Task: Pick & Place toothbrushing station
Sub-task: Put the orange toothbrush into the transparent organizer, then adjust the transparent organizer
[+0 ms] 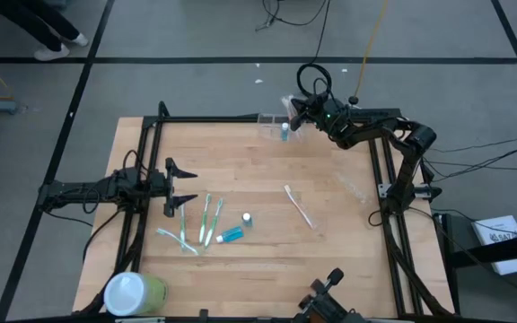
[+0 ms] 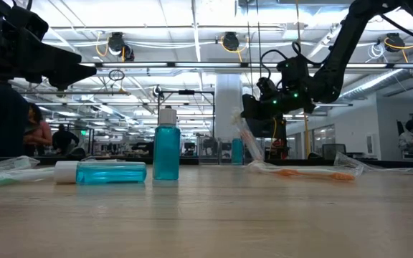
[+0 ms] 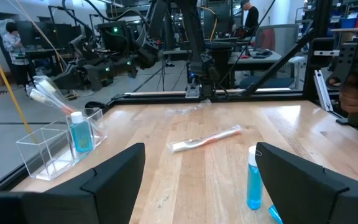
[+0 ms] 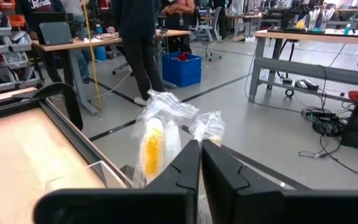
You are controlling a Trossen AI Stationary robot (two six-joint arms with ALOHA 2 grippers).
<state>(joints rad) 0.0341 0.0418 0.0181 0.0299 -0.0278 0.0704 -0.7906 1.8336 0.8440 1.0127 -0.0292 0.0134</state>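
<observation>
Right end effector [image 1: 296, 115] clenched on a wrapped toothbrush [image 4: 157, 140], held above the toothbrushing station [image 1: 275, 126] at the desk's far edge. Risk: crinkly wrapper slipping between thin fingers, or brush tip catching the low clear wall and tipping the station off the edge. Left end effector [image 1: 179, 187] released, waiting near the left edge.

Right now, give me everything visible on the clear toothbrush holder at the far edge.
The clear holder is a small colourless box of see-through plastic with low walls, seemingly split into compartments. It stands upright on the wooden table at its far edge, near the frame rail. A small blue bottle stands inside one end. A wrapped toothbrush leans out over its rim, pinched by the right gripper, shut on the wrapper above the holder. Whether the brush's lower end rests inside cannot be told.
</observation>
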